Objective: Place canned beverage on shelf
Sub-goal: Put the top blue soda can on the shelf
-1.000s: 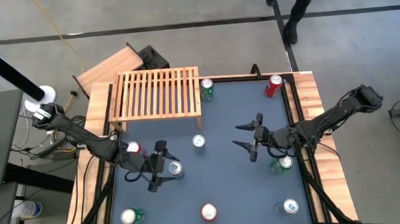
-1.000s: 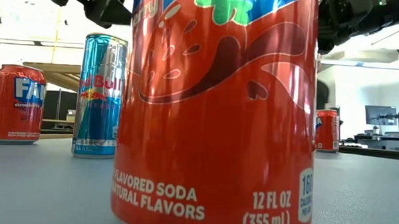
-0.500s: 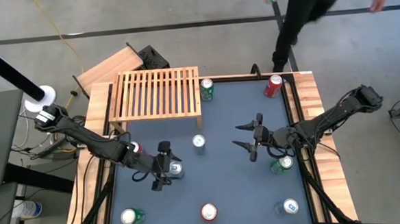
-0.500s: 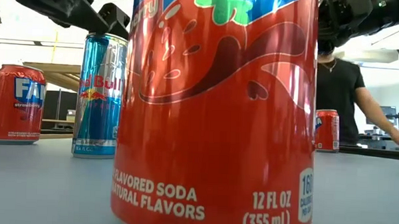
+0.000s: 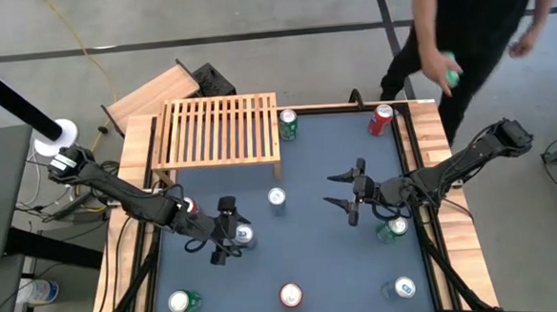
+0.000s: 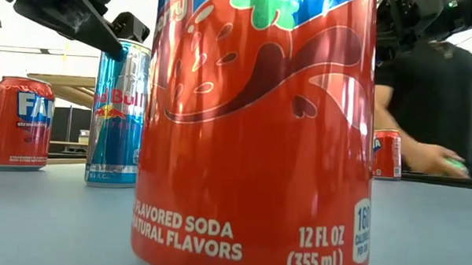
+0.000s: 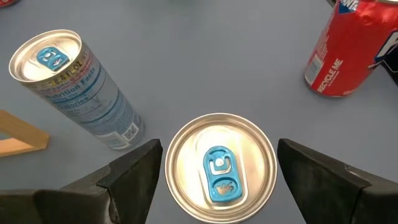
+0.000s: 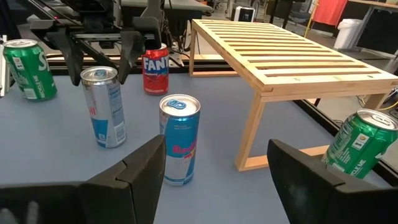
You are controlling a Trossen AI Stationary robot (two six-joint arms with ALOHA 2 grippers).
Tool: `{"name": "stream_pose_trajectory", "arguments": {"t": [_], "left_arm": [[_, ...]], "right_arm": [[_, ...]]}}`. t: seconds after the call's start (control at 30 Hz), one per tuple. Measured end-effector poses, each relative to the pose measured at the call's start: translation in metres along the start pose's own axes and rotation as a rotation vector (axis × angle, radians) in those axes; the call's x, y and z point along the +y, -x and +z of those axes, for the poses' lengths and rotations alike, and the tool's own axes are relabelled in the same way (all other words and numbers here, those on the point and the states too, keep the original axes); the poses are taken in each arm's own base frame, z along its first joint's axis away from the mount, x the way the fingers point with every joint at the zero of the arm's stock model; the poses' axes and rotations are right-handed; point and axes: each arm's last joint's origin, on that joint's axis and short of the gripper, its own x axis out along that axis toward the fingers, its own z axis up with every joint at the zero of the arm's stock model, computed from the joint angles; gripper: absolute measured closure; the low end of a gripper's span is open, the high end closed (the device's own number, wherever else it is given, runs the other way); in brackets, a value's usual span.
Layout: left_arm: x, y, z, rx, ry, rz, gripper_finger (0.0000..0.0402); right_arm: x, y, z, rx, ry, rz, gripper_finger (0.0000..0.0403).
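**Left tool settles over a can**

Dark blue tabletop [image 5: 323, 268], shelf [image 5: 222, 128] empty at its far left corner. Since a second ago the left tool [image 5: 227, 234] has slid onto the slim blue can [image 7: 217, 168]; its fingers stand apart on either side, unclamped, so a grasp looks imminent. Right tool [image 5: 349, 192] waits mid-tabletop, fingers apart.

Grey concrete floor [image 5: 252, 14] crossed by dark lines surrounds the table. A person in black [image 5: 472, 22] stands at the far right. A plain wooden board [image 5: 146, 94] lies far left.
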Motion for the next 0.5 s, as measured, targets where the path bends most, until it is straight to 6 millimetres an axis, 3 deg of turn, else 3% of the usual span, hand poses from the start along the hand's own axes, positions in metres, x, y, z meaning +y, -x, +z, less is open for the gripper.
{"name": "stream_pose_trajectory", "arguments": {"t": [0.3,0.5], "left_arm": [[-0.0001,-0.0002,0.0005,-0.007,0.018,0.0,0.0091],[-0.0011,-0.006,-0.0094,-0.045,0.044,-0.022,0.0091]], "right_arm": [[0.0,0.0,0.0,0.0,0.0,0.0,0.0127],[0.0,0.0,0.0,0.0,0.0,0.0,0.0127]]}}
